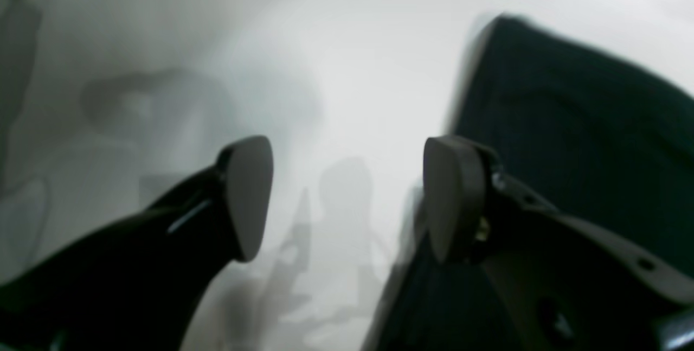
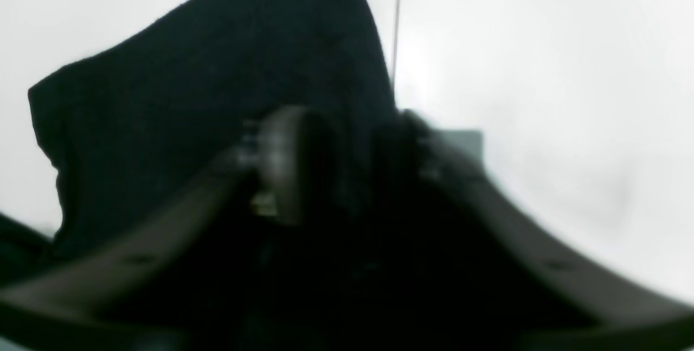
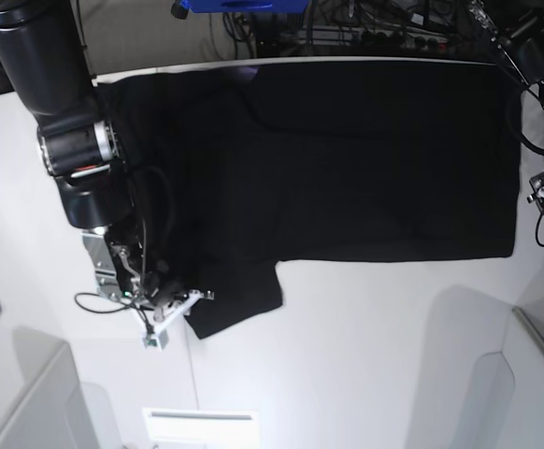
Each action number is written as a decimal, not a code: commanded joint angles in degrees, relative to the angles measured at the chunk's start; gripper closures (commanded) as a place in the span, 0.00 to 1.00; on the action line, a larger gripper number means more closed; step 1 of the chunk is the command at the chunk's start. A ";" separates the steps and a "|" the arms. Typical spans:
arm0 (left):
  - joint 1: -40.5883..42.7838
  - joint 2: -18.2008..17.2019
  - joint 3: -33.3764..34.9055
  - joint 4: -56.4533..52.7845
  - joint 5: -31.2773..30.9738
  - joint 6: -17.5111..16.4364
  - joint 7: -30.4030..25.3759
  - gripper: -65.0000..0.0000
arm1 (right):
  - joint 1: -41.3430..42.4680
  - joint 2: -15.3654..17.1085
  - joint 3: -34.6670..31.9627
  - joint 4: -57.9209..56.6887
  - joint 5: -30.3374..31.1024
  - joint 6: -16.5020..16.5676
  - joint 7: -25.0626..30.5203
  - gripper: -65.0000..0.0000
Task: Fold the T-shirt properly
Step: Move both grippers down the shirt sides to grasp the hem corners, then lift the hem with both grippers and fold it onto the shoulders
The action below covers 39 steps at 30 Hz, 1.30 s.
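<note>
The black T-shirt (image 3: 347,159) lies spread flat over the far half of the white bench (image 3: 365,355), one sleeve (image 3: 239,299) poking toward the near side; the right gripper (image 2: 347,161) sits at that sleeve, its jaws narrowed with dark cloth between them, though blur hides how firmly; the left gripper (image 1: 347,193) hangs at the shirt's edge, jaws wide, holding nothing.

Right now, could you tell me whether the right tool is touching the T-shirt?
Touching. In the right wrist view the right tool has black T-shirt cloth running down between its two fingers; the base view puts it at the sleeve. The blur hides whether the grip is fully shut.
</note>
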 commanded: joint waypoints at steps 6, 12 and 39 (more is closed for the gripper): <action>-8.53 -3.82 1.99 -7.91 -0.39 -0.06 -1.40 0.31 | 0.72 0.11 -0.01 0.18 0.50 0.41 -2.16 1.00; -14.77 -6.20 14.48 -16.08 -0.39 0.03 -7.29 0.13 | 0.72 0.03 -0.01 0.44 0.68 0.41 -2.33 1.00; -25.32 -0.83 18.43 -31.73 8.84 0.03 -10.80 0.13 | 0.63 0.03 -0.01 0.44 0.68 0.41 -2.33 1.00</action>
